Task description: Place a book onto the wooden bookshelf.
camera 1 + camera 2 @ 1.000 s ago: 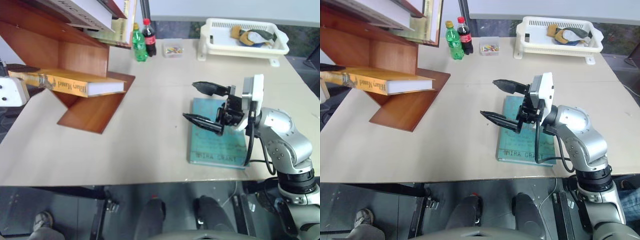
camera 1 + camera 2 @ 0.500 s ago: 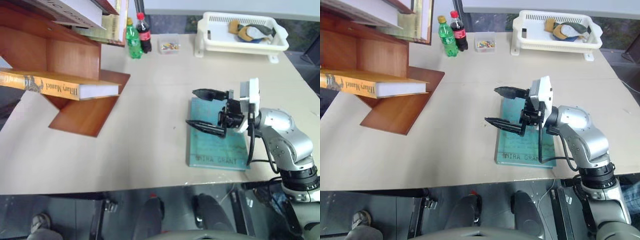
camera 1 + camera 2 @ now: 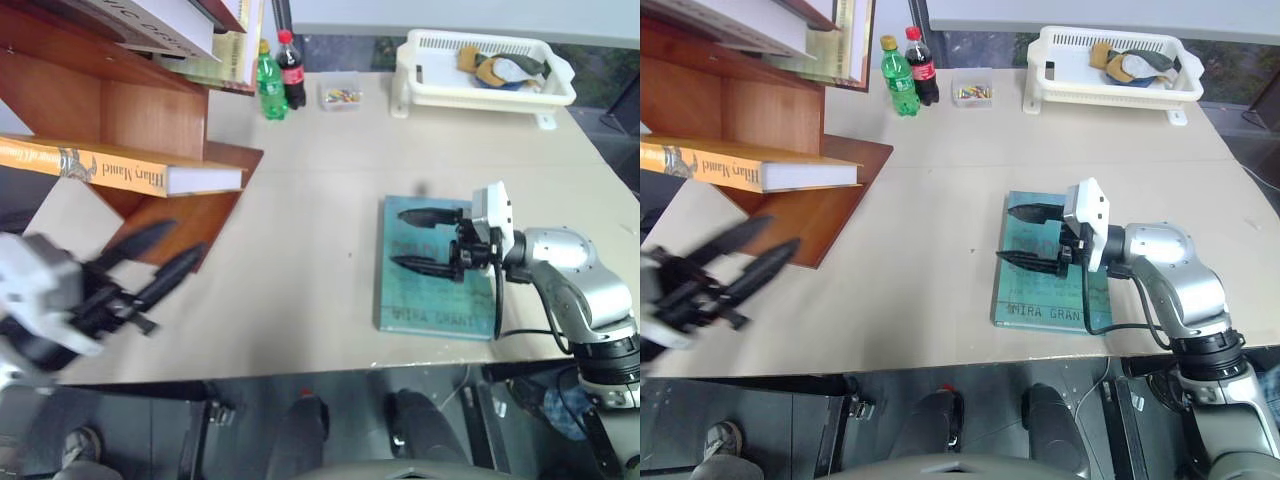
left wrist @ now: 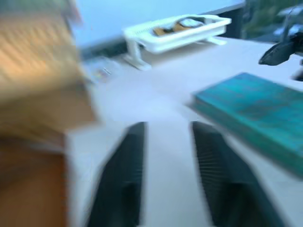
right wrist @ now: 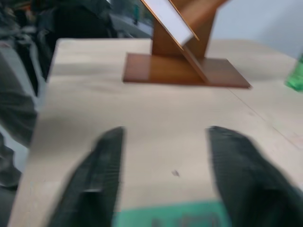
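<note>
The orange-yellow book (image 3: 130, 170) lies flat on the lower slanted board of the wooden bookshelf (image 3: 150, 115) at the left, its spine end jutting out past the shelf. Nothing grips it. My left gripper (image 3: 188, 238) hangs blurred near the table's front left, below the book and apart from it. Its fingers (image 4: 123, 165) show a gap with bare table between them. My right gripper (image 3: 398, 238) points left just above a teal-blue book (image 3: 430, 290), open, with nothing between its fingers (image 5: 104, 165). The right wrist view looks across the table at the bookshelf (image 5: 189, 71).
Other books (image 3: 150, 25) lean on the upper shelf. A green bottle (image 3: 270, 90), a cola bottle (image 3: 295, 75) and a small clear box (image 3: 342, 97) stand at the back. A white basket (image 3: 560, 95) sits at the back right. Bare table (image 3: 300, 230) lies between shelf and teal book.
My left arm has swung in from the left and down, away from the book, which stays on the shelf. My right gripper has sunk toward the teal book with its fingers closer together.
</note>
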`<state>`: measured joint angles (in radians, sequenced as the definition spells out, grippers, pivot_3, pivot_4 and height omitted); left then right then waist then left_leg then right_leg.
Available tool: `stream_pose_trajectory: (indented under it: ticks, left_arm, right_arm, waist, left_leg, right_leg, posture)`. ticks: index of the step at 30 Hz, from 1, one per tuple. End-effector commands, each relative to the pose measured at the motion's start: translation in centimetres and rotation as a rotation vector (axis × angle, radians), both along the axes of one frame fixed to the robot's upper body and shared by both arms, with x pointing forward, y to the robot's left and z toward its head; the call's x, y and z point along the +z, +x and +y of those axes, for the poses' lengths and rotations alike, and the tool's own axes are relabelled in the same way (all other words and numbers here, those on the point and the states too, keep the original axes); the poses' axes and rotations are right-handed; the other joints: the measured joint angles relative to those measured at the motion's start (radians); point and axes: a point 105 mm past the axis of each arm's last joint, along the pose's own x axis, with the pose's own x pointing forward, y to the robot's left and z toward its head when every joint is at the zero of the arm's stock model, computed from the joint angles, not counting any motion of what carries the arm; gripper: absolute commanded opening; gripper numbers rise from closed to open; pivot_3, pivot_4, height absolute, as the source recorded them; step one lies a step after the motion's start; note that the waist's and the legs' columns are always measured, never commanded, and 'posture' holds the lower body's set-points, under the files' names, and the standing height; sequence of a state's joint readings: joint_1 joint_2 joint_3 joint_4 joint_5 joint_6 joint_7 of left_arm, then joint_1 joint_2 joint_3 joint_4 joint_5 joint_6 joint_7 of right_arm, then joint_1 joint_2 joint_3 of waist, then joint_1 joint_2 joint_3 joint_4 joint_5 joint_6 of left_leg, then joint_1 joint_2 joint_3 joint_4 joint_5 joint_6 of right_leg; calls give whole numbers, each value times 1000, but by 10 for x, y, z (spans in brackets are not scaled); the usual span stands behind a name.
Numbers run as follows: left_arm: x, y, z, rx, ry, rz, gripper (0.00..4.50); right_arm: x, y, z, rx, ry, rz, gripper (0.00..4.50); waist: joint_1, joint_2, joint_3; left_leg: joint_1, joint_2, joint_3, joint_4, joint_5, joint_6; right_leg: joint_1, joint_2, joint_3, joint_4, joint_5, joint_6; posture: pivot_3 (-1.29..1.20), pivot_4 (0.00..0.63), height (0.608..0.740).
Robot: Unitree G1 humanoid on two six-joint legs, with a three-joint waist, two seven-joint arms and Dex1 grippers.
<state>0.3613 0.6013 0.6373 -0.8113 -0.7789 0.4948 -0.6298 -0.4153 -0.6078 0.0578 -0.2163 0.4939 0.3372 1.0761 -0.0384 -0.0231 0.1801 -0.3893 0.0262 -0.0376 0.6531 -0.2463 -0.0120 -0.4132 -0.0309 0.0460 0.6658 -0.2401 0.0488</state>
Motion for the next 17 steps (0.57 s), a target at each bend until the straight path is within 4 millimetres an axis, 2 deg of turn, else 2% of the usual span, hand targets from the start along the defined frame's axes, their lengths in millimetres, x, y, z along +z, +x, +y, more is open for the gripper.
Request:
stream_pose_trajectory:
  ticks: [1, 2, 3, 4, 5, 8, 9, 10, 11, 12, 17]
  left_arm:
    - [-15, -1, 1, 30, 5, 40, 87]
    - [-19, -4, 3, 28, 3, 52, 0]
    - [-22, -7, 8, 35, -6, 62, 0]
    - [-23, -9, 13, 45, -15, 70, 652]
    - [-24, -12, 19, 57, -17, 78, 894]
    - [-26, -17, 35, 107, 14, 104, 2098]
    - [-26, -19, 38, 116, 46, 109, 2640]
    - [-27, -22, 41, 121, 75, 115, 2873]
    - [-29, -24, 44, 124, 81, 135, 3393]
    - [-27, -28, 47, 124, 71, 145, 3705]
    - [-28, -36, 55, 103, 100, 182, 3742]
  right_arm:
    - [9, -2, -17, -74, -14, -69, 1403]
    - [8, -4, -23, -80, -21, -44, 930]
    - [5, -5, -33, -105, -39, -43, 930]
    - [2, -7, -43, -118, -59, -26, 1204]
    - [-1, -9, -54, -141, -77, -6, 1457]
    - [-9, -14, -88, -231, -157, -10, 2717]
    - [-12, -17, -102, -265, -195, 1, 3336]
    - [-15, -21, -112, -287, -226, 10, 3573]
    - [-16, -25, -120, -301, -249, 15, 4076]
    - [-17, -30, -128, -316, -270, 17, 4403]
    - [-14, -42, -156, -362, -309, 34, 4461]
  waist:
    - [1, 0, 0]
    - [1, 0, 0]
    - [1, 0, 0]
    - [2, 0, 0]
    - [3, 0, 0]
    - [6, 0, 0]
    - [6, 0, 0]
    - [6, 0, 0]
    - [7, 0, 0]
    - [8, 0, 0]
    - [2, 0, -1]
  left_leg:
    - [0, 0, 0, 0, 0, 0]
    - [0, 0, 0, 0, 0, 0]
    - [0, 0, 1, 0, 0, 0]
    - [0, 0, 1, 0, 0, 0]
    - [0, 0, 2, 0, 0, 0]
    - [-1, 0, 2, 0, 0, 0]
    - [-1, 0, 2, 0, 0, 0]
    - [0, 0, 2, 0, 0, 0]
    - [-1, 0, 2, 0, 0, 0]
    - [-1, 0, 2, 0, 0, 0]
    - [2, 0, 4, 0, 0, 0]
  right_leg:
    - [0, 0, 0, 0, 0, 0]
    - [0, 0, 0, 0, 0, 0]
    - [0, 0, 0, 0, 0, 0]
    - [0, 0, 0, -1, 0, 0]
    - [0, 0, 1, -2, 0, 0]
    - [0, -1, 0, -3, 0, 0]
    - [0, 0, 0, -3, -3, -3]
    - [0, 0, 1, -3, -3, -3]
    - [0, -1, 1, -3, -3, -3]
    - [1, -1, 1, -3, -3, -3]
    - [2, 0, 3, -3, -5, 0]
  posture:
    - [0, 150, 740]
    - [0, 150, 740]
    - [0, 150, 740]
    - [0, 150, 740]
    - [0, 150, 740]
    - [0, 150, 740]
    - [0, 150, 740]
    - [0, 150, 740]
    - [0, 150, 740]
    - [0, 150, 740]
    - [0, 150, 740]
